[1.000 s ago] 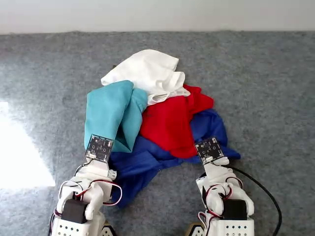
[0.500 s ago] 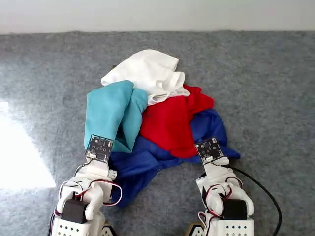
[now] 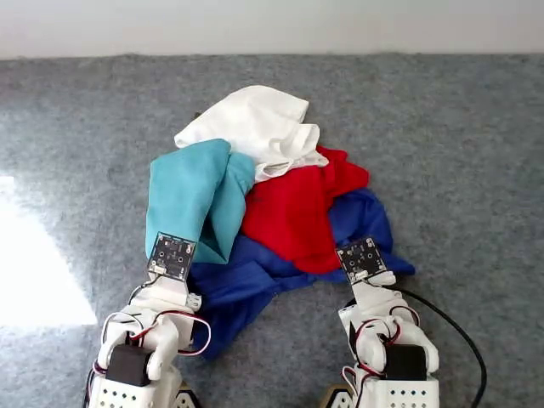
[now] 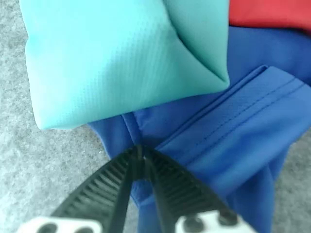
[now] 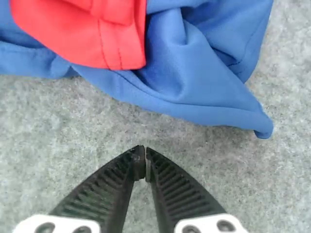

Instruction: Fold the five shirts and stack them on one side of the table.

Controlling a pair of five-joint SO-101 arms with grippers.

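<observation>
Your grey, felt-like table (image 3: 459,153) spreads across the whole high view, and the shirts lie in one loose heap near its middle, unfolded.

The crumpled royal-blue shirt (image 3: 246,285) is at the bottom of the heap and reaches closest to both arms. On it lies the rumpled red shirt (image 3: 293,212), which covers the blue one's middle. The teal shirt (image 3: 187,195), roughly doubled over, rests on the left part of the heap, touching the red one, with its near corner on the blue fabric. The bunched white shirt (image 3: 251,123) sits at the far end, overlapping the teal and red shirts.

Your left arm (image 3: 170,272) stands at the near edge with its wrist over the blue shirt, just beside the teal corner. Your right arm (image 3: 365,272) stands beside it, at the blue shirt's near right edge.

The left gripper (image 4: 140,156) is clenched, its black ribbed fingers meeting over the blue fabric. The right gripper (image 5: 145,158) is clenched too, tips together above bare table, just short of the blue hem.

A thin black cable (image 3: 450,327) curves away from the right arm.
</observation>
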